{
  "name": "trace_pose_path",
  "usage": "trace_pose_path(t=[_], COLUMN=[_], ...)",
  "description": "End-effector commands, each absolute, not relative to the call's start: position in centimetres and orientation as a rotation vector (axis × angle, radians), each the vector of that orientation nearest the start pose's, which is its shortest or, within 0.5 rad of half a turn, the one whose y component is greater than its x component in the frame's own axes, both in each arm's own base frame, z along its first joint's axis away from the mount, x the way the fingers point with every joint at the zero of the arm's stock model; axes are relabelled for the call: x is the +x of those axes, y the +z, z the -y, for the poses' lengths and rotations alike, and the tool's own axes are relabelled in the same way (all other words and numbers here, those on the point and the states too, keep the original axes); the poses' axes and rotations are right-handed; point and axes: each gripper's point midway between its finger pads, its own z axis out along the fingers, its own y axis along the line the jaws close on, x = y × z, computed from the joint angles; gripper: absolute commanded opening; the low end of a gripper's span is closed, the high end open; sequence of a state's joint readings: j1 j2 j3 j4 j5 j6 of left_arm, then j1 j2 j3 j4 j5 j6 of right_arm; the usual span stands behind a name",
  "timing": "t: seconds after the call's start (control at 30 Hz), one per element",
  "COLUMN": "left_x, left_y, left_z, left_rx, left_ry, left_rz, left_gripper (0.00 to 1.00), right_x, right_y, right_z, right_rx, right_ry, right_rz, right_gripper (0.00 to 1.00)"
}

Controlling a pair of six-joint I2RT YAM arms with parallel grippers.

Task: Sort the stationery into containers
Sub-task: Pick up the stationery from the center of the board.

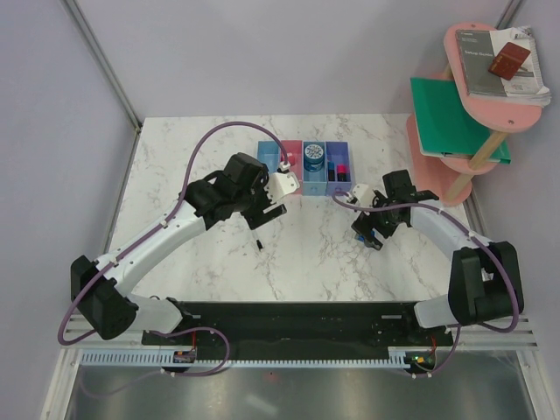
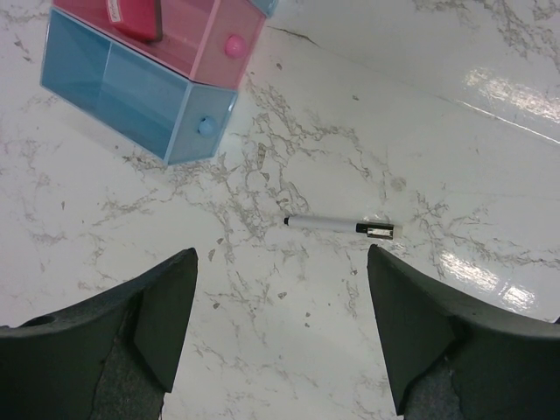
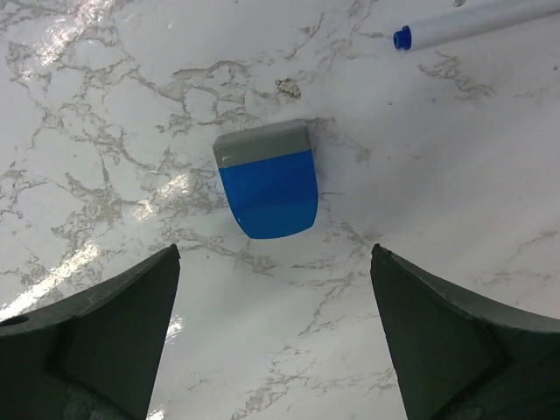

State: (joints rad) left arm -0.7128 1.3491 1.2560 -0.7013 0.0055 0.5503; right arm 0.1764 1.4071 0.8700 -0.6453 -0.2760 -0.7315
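Two sets of jaws, both spread wide, nothing held. Right jaws hang over the blue eraser (image 3: 267,191), which lies flat on the desk (image 3: 131,105), centred between the fingers (image 3: 105,332) and clear of both. Its grey end points away from the wrist, its rounded blue end towards it. Blue-capped white marker (image 3: 472,22) lies beyond, cap pointing left in that view. Left jaws hang over a thin white pen (image 2: 341,226), which lies ahead, nearer the right-side finger, long axis crosswise to the jaws, dark end right. Left arm (image 1: 175,232) stretches diagonally toward the row of bins (image 1: 304,166) at the desk's far edge. Right arm (image 1: 437,223) bends inward, wrist down.
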Motion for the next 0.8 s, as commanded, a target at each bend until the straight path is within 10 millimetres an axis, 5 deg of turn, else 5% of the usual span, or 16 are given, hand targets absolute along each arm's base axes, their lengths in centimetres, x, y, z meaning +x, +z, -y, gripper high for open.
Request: trace_pose_path(t=[0.0,0.57,0.77], left_x=[28.9,29.3,29.2], left_y=[21.7,21.2,20.9], left_z=[22.8,22.8,23.0], left_rx=[1.362,1.359,1.343], left_ry=[-0.122,-0.11,-0.13], left_rz=[-1.879,-1.892,-1.908], left_gripper=[0.85,0.85,0.85], right_x=[28.8,29.2,29.2], right_y=[5.2,1.8,2.0], right_z=[-8.3,-8.2,-8.2], right_rx=[-1.245,-1.243,-1.222], right_ry=[0.293,0.31,0.312], right_rz=[-2.322,-2.381,-2.385], right_gripper=[0.96,0.86,0.58])
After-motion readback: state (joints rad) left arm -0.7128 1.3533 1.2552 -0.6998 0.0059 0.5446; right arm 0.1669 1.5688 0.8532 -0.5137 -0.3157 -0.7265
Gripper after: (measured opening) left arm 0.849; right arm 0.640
